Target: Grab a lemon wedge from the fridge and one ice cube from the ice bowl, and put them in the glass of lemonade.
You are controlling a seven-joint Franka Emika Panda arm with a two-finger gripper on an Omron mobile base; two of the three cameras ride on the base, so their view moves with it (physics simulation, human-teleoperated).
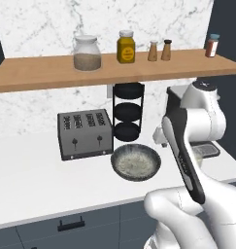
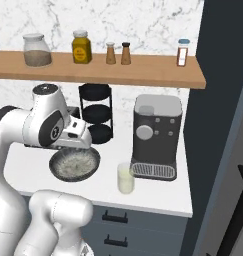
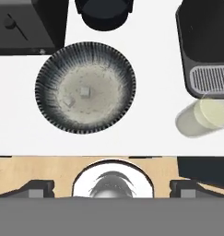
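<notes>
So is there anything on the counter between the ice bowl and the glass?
No. In the hand view the stretch between the ice bowl and the glass is bare white counter.

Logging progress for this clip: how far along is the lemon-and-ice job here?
Nothing looks done: the glass of lemonade shows no wedge or cube inside, though that is hard to tell. In hand: the open gripper holds nothing, looking down over the ice bowl, where small cubes lie. Left: picking a cube, fetching the lemon wedge, dropping both in.
</notes>
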